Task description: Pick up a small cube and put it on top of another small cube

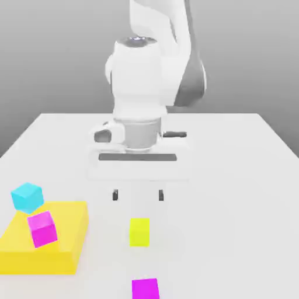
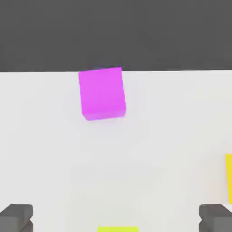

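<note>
- Step in hand, judged from how things lie: the approach to the 1st cube, before grasp; pick & stacking are not yet done.
- The gripper (image 1: 138, 195) is open, its two fingers wide apart w/ nothing between them; it is above the bench (image 1: 228, 228).
- The small yellow-lime cube (image 1: 139, 232), i.e. the one to pick, sits on the bench, below the gripper & nearer the ext. view's camera. In the hand view its edge can be seen between the two fingers.
- The target, the small cyan cube (image 1: 27, 197), is at the far edge of the large yellow block (image 1: 69, 230), on the ext. view's left. It looks turned, maybe tilted; whether the block carries it, one cannot tell.
- One magenta cube (image 1: 42, 229) is at the block, close to the cyan one; a second magenta cube (image 1: 145, 289) is on the bench, nearer the camera than the lime one.
- Next move prob. calls for centring over the lime cube, going down straight, then closing on its sides.
- Later, placing may be tricky b/c the cyan top seems not level & the magenta neighbour is close.
- Brands, labels, writing: none legible on arm, cubes or block.
</note>
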### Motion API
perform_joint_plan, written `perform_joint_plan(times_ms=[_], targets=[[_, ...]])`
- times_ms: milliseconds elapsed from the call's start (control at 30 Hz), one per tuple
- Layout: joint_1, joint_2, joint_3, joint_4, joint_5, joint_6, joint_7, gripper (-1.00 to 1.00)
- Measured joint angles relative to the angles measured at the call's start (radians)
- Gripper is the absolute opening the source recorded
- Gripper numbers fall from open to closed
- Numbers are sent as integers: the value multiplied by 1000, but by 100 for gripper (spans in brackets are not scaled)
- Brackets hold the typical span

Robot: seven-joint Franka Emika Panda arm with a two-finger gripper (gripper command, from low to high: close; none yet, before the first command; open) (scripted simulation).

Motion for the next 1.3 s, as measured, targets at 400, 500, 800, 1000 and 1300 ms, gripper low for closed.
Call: perform_joint_plan(times_ms=[400,500,800,1000,1300], targets=[[-39,311,48,20,45,250,-36,-100],[-42,320,50,22,41,258,-34,-100],[-45,43,21,-4,3,7,0,-100],[-200,5,-59,196,-7,-230,56,-100],[-329,104,-118,373,23,-309,84,-100]])
